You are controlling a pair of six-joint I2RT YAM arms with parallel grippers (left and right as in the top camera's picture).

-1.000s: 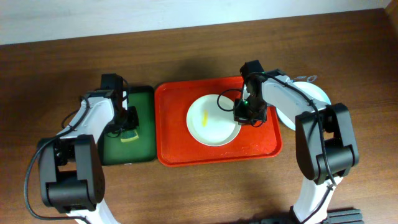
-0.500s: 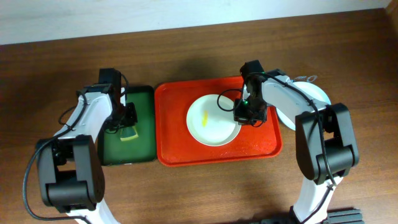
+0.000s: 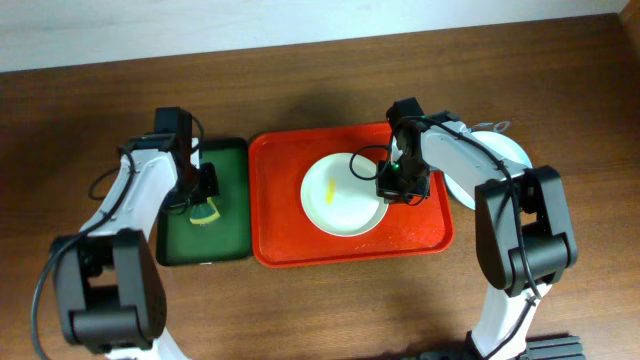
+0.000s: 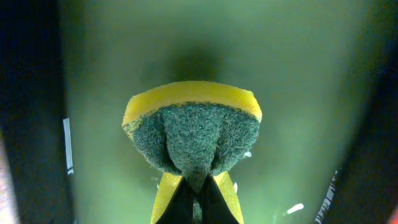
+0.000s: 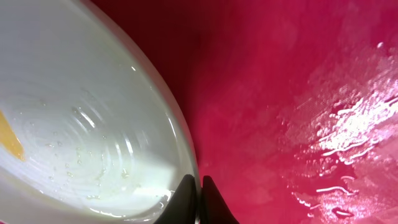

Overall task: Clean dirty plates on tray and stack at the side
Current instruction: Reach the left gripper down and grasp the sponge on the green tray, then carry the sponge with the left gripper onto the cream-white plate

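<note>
Wood-grain table (image 3: 300,80); left fingers (image 4: 183,208) pinch fibrous sponge (image 4: 193,134); right fingers (image 5: 184,202) pinch glossy cream plate (image 5: 74,124) rim, red tray (image 5: 280,93).

Left arm (image 3: 140,195): bent, over the table's (image 3: 300,70) left part.
Left tool (image 4: 198,188): pinched tight.
Right arm (image 3: 455,150): bent, over the right part.
Right tool (image 5: 200,188): pinched tight.

Two trays: red tray (image 3: 300,245), green tray (image 3: 230,232); one sponge (image 3: 207,213); two plates seen: cream plate (image 3: 335,200), pale plate (image 3: 505,150).
</note>
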